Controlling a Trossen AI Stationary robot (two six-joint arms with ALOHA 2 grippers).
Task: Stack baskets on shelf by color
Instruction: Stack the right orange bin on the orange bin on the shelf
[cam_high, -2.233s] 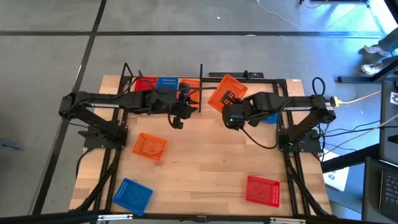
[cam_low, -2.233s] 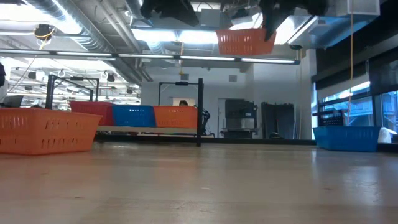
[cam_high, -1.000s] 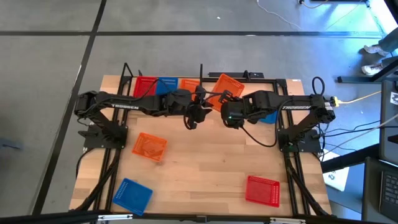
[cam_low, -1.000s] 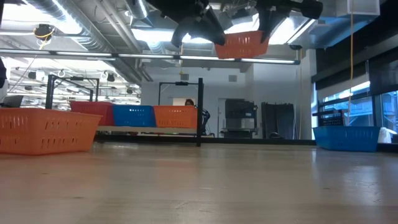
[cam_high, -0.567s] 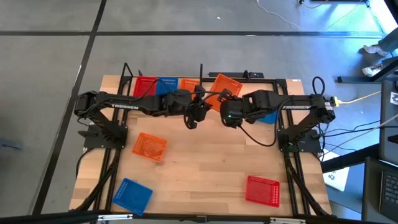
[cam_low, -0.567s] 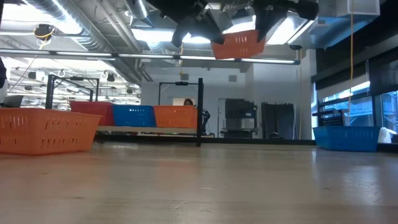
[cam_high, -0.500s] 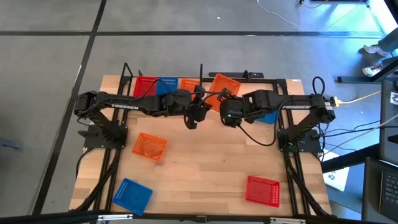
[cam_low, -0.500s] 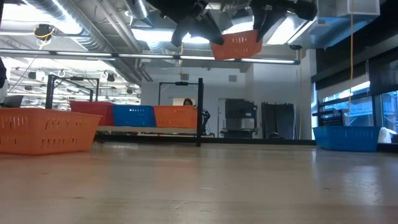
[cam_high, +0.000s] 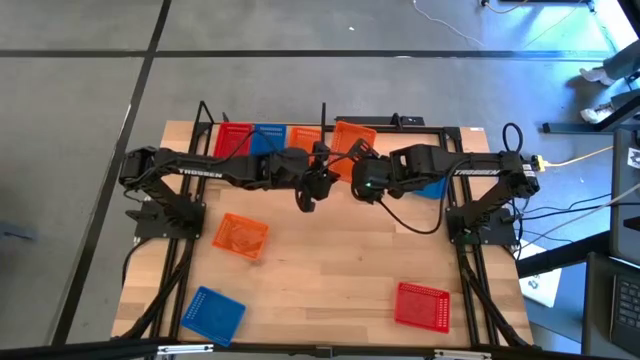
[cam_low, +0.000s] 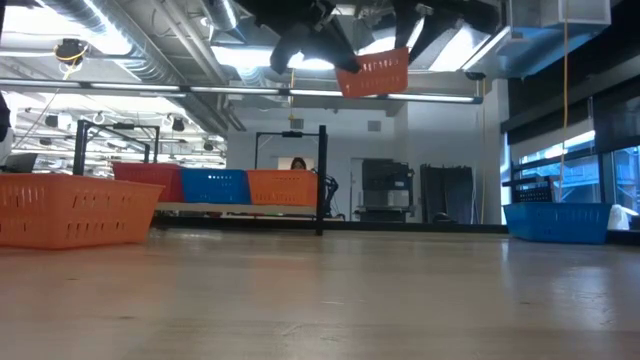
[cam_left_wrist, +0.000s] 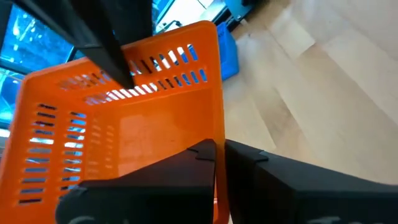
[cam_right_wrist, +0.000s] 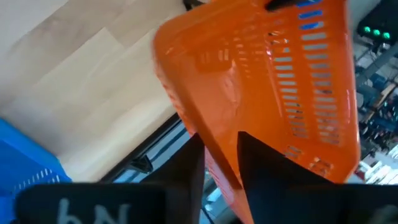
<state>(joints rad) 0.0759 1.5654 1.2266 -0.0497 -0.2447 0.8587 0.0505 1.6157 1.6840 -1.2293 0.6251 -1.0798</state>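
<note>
An orange basket (cam_high: 352, 135) hangs in the air just right of the shelf (cam_high: 262, 150), between both grippers; in the low view this basket (cam_low: 372, 72) is tilted, high above the table. My left gripper (cam_high: 328, 168) is at its left near corner and my right gripper (cam_high: 358, 166) at its near side, only the left one shut on it. The shelf at the far edge carries a red basket (cam_high: 233, 135), a blue basket (cam_high: 268, 133) and another orange basket (cam_high: 303, 132) side by side on their bottoms. My left gripper (cam_left_wrist: 220, 149) pinches the orange basket's side wall at a corner (cam_left_wrist: 217, 134), one finger inside and one outside. The basket is lifted clear. My right gripper (cam_right_wrist: 221, 146) is opening around the basket's wall near its rim (cam_right_wrist: 217, 140), coming at it from the table's near side. The basket is tilted, its open top turned toward the wrist camera.
On the table lie an orange basket (cam_high: 241, 235), a blue basket (cam_high: 212, 310) near the left near corner, a red basket (cam_high: 422, 303) at the right near side, and a blue basket (cam_high: 433, 187) under the right arm. The shelf's black post (cam_high: 323, 112) stands beside the held basket.
The held orange basket has moved a little toward the table's left and far edge, nearer the shelf, and has turned about from a diamond stance to nearly square with the shelf; in the low view its right end has tipped up. The right gripper moved left with it.
</note>
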